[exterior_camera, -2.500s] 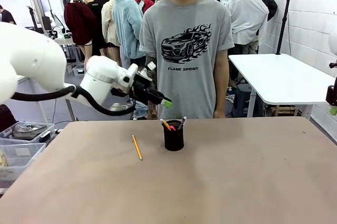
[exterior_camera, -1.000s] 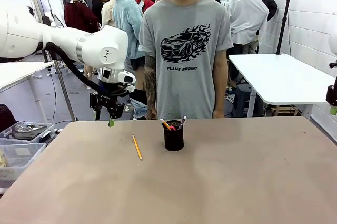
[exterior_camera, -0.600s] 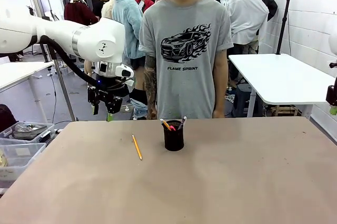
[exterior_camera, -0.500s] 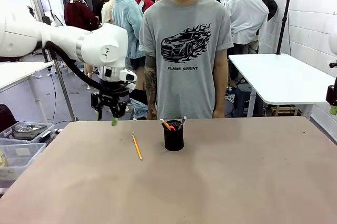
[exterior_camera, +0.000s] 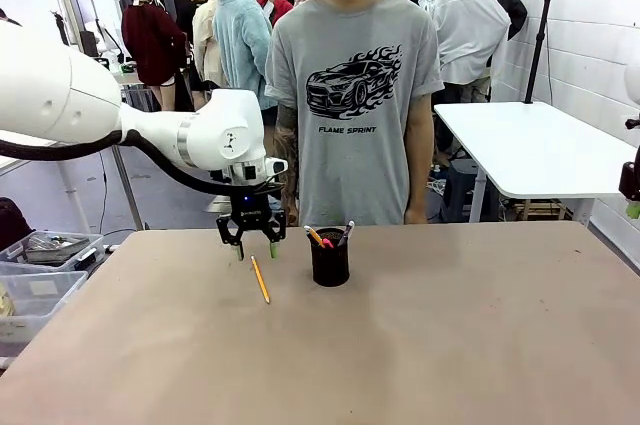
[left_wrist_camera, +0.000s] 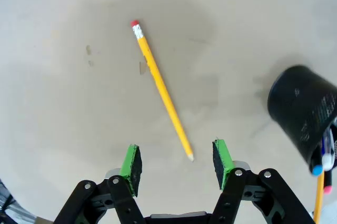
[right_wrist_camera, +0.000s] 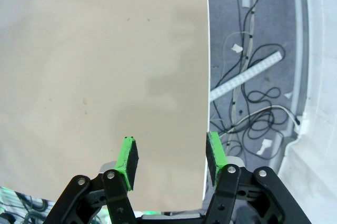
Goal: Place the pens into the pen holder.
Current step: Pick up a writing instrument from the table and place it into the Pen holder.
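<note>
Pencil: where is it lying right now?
In the front view the pencil lies flat on the table, left of the pen holder, its far end just under the open left claw.

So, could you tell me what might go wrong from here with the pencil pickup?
The open left gripper sits over the pointed tip of the thin yellow pencil, not its middle, so a grasp there might let it pivot or slip. The small black mesh pen holder stands close by and could get knocked.
</note>
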You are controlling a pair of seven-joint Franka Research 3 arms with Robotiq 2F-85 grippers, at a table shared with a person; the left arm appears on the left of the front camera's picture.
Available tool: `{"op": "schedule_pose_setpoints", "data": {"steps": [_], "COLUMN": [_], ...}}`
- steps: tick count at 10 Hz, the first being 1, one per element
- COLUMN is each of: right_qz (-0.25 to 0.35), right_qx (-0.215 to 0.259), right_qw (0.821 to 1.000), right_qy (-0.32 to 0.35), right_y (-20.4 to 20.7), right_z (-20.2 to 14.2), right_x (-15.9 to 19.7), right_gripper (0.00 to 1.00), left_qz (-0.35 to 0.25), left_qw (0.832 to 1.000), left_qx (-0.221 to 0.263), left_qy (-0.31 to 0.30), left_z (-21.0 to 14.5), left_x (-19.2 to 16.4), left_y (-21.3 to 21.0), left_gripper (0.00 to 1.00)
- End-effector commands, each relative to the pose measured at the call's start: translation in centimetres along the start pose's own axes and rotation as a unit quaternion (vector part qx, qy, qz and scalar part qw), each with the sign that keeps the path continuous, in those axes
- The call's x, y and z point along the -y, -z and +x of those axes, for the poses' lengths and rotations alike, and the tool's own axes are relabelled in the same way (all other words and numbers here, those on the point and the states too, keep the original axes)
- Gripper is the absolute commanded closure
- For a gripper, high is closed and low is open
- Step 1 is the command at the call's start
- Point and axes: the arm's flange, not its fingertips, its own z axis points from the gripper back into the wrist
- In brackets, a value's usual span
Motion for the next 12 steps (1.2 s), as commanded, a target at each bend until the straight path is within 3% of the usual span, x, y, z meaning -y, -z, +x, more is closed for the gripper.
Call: {"op": "schedule_pose_setpoints", "data": {"steps": [1,3,8,10,11,12], "right_qz": [-0.001,-0.001,-0.001,-0.001,-0.001,-0.001], "right_qx": [0.007,0.007,0.007,0.007,0.007,0.007], "right_qw": [1.000,1.000,1.000,1.000,1.000,1.000], "right_qy": [-0.006,-0.006,-0.006,-0.006,-0.006,-0.006], "right_y": [0.3,0.3,0.3,0.3,0.3,0.3], "right_z": [-0.2,-0.2,-0.2,-0.2,-0.2,-0.2], "right_x": [0.0,0.0,0.0,0.0,0.0,0.0], "right_gripper": [0.34,0.34,0.34,0.34,0.34,0.34], "left_qz": [0.028,0.040,0.007,0.023,0.025,0.033], "left_qw": [0.999,0.998,0.998,0.998,0.997,0.997], "left_qx": [0.013,0.045,0.061,0.056,0.064,0.066], "left_qy": [-0.026,-0.025,-0.028,-0.025,-0.023,-0.020], "left_z": [-0.3,-0.3,0.7,0.9,1.0,1.0], "left_x": [-0.4,-0.8,-1.7,-1.5,-1.5,-1.6], "left_y": [1.8,3.1,5.4,5.8,5.8,6.0], "left_gripper": [0.28,0.28,0.28,0.28,0.35,0.55]}}
